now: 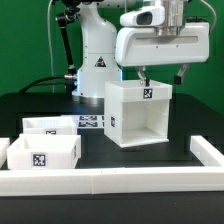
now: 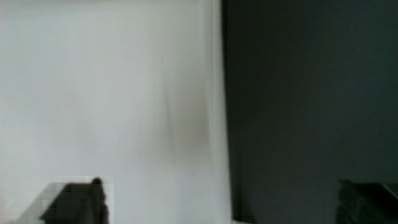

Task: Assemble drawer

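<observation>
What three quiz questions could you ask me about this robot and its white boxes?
1. How many small trays sit on the table?
2. True or false: the gripper is shut on a tray.
3. Pick one. The big box shell stands: A) below the gripper, B) on top of a tray, C) off the table.

Key: 1) two. 2) false, its fingers are wide open and hold nothing. 3) A.
</observation>
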`<action>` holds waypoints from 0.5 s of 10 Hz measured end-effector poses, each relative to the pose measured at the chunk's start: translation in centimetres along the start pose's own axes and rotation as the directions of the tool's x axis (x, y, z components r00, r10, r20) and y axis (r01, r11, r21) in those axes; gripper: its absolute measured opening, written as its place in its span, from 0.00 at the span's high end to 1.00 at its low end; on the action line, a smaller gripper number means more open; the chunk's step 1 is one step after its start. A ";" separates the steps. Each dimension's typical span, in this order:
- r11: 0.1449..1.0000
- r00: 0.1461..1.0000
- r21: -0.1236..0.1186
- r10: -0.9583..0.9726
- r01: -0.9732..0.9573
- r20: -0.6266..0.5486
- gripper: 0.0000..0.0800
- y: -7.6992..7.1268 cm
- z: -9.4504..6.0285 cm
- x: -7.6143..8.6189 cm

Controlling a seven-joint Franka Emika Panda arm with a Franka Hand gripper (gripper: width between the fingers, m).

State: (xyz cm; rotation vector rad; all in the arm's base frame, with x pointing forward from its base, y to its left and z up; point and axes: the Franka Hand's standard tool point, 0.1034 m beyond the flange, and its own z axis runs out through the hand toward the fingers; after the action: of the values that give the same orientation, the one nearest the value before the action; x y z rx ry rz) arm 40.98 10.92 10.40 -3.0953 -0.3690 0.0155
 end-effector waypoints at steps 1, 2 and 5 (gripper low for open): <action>1.000 1.000 0.002 -0.002 0.002 0.004 0.19 -0.1 0.3 -0.1; 1.000 1.000 0.003 -0.002 0.002 0.008 0.19 -0.1 0.5 -0.2; 1.000 1.000 0.003 -0.003 0.003 0.010 0.58 -0.1 0.6 -0.2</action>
State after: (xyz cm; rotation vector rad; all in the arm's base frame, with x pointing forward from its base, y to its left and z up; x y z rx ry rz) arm 40.71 10.99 9.84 -3.0930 -0.3731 0.0314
